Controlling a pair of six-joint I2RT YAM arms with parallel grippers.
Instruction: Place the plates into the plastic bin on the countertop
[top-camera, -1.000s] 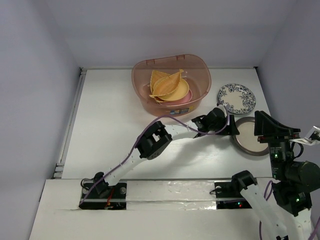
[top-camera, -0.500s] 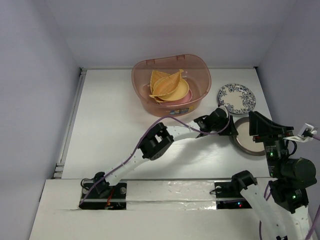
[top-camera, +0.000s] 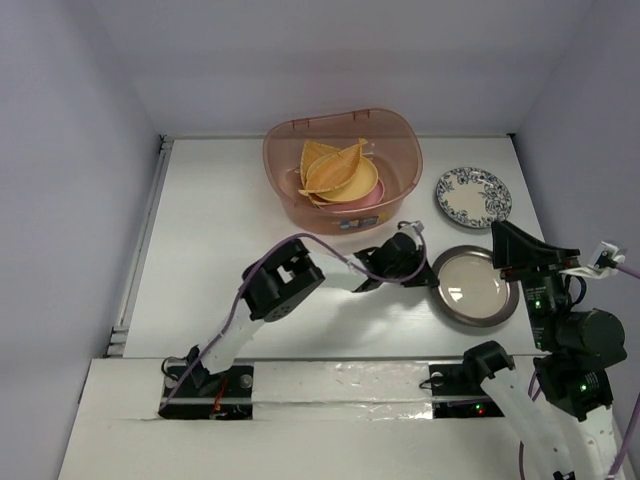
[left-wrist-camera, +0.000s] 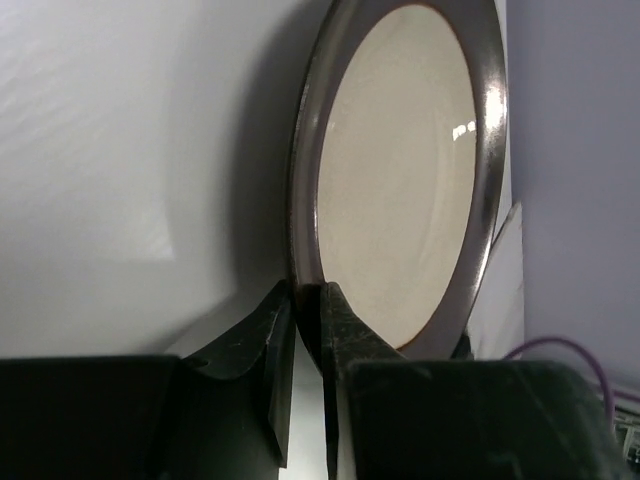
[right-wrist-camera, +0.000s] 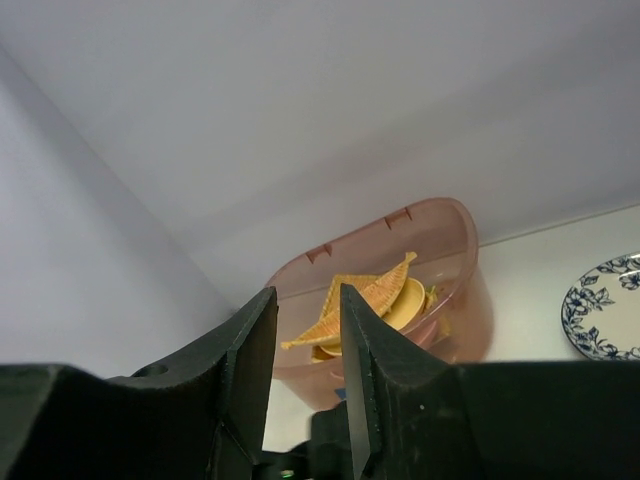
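**Metal-Rimmed Plate Gripped at Rim, Outside the Bin**

We find the metal-rimmed plate (top-camera: 472, 288) at 5 o'clock from the plastic bin (top-camera: 282, 170), apart from it. We cannot tell whether it rests on the countertop (top-camera: 215, 230) or sits just above it. The left gripper (top-camera: 428, 274) is clamped on the plate's 9 o'clock edge, and the left wrist view shows the rim pinched between both fingers. The blue floral plate (top-camera: 472, 196) lies at 3 o'clock from the bin. Inside the bin, the leaf plates (top-camera: 330, 168) lie over the yellow-orange plate (top-camera: 364, 185) and the pink plate (top-camera: 373, 199). The right gripper (top-camera: 505, 245) hovers at 3 o'clock of the gripped plate, its fingers narrowly parted and holding nothing.
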